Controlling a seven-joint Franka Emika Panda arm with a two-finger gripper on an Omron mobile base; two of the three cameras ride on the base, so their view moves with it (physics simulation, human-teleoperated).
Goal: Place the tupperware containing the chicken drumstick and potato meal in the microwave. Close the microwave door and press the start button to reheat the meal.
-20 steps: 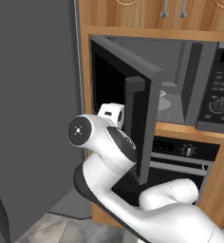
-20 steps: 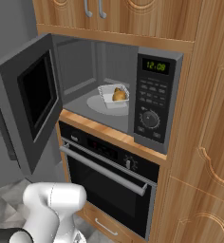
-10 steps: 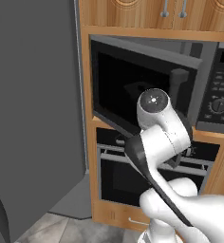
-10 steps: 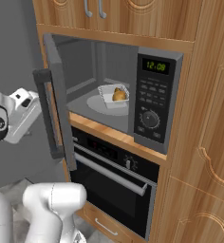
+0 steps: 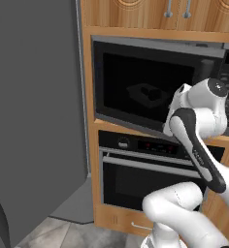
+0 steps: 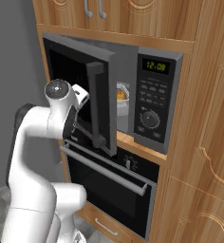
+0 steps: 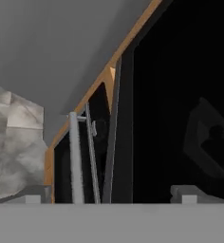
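Observation:
The microwave (image 6: 154,102) sits in a wooden cabinet wall, its green display (image 6: 155,66) lit. The microwave door (image 6: 80,90) stands a little ajar, its vertical bar handle (image 6: 97,107) facing out. Through the gap I see the tupperware (image 6: 122,95) with golden-brown food inside the cavity. It shows dimly through the door's black window (image 5: 148,94). My gripper (image 6: 84,100) rests against the door's outer face, left of the handle. In the hand view the gripper (image 7: 111,197) is open, with nothing between its fingers and the black window (image 7: 180,95) close ahead.
A black-glass oven (image 5: 145,177) with a horizontal handle (image 6: 104,170) sits right under the microwave. A tall grey panel (image 5: 34,97) stands to the left. Wooden cabinet fronts (image 6: 209,142) run to the right and above.
The microwave door has swung from wide open to almost shut. My arm has swept right with it, the hand staying against the door's outer face.

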